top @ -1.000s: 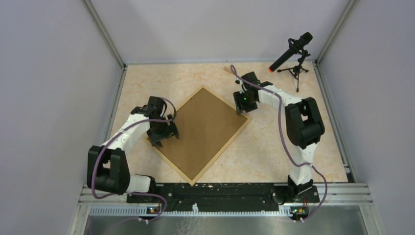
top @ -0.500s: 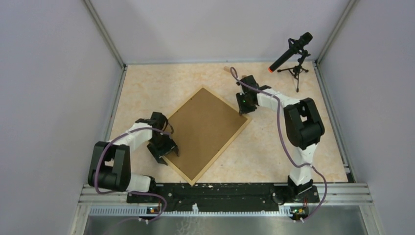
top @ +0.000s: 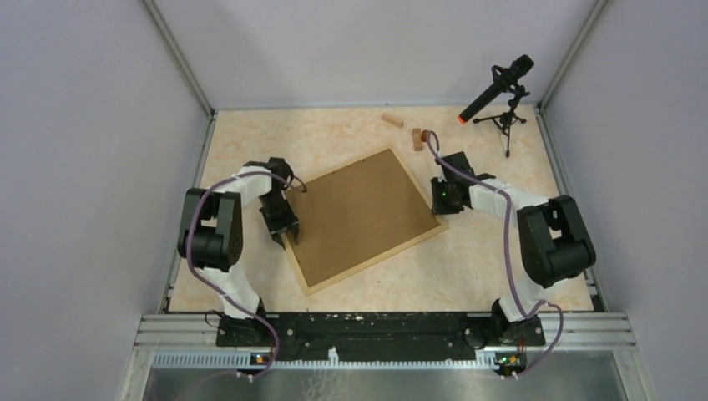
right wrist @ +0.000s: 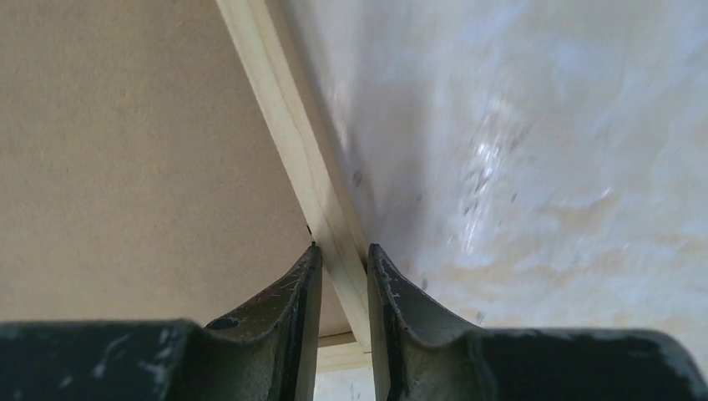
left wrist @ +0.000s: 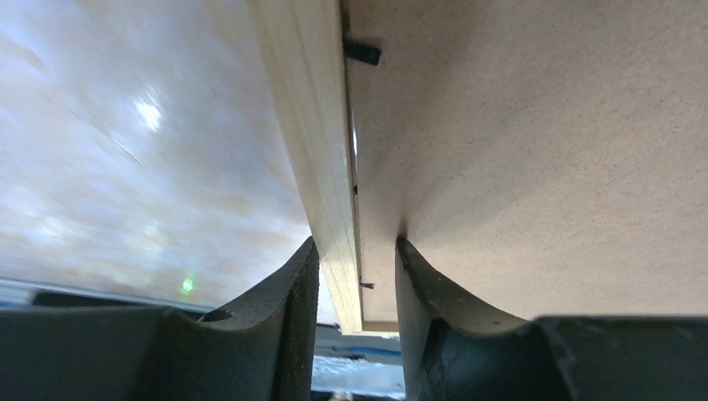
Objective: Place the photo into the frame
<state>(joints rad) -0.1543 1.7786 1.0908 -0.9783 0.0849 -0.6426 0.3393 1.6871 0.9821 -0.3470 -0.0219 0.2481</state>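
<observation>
- Top external view: the table (top: 242,142) is unchanged, but the frame (top: 363,219) on it has swung round within the last half second. It lay like a diamond with one corner pointing to the far side. Now a whole edge faces the far side, and it has slid a little to the right.
- Frame lies back up with the brown backing board (top: 376,200) showing. It looks flat on the table; I cannot tell if any edge is lifted.
- Photo: not visible in any view. Whether it is under the board or off camera, I cannot tell.
- Left arm has moved from the frame's near-left edge to further along that edge. The left gripper (top: 285,227) was wide a second ago and is still closing on the edge.
- Left wrist view: one of the fingers (left wrist: 292,301) is against the outer side of the pale rail (left wrist: 313,125) and the other presses on the board. It reads as still closing on the frame.
- Right gripper (top: 440,199) has gone along with the frame's right-hand corner. Right wrist view: both pads (right wrist: 300,292) sit tight on either side of the rail, so it is clamped on the frame.
- Judgement: with the grippers at opposite edges, the two arms turned the frame together. This looks like repositioning, probably to square it up before working on the back. The photo step itself does not look started.
- Small wooden blocks (top: 392,119) near the far edge now show fully; the right arm covered most of them earlier.
- Microphone (top: 499,88) in the far-right corner has not moved.
</observation>
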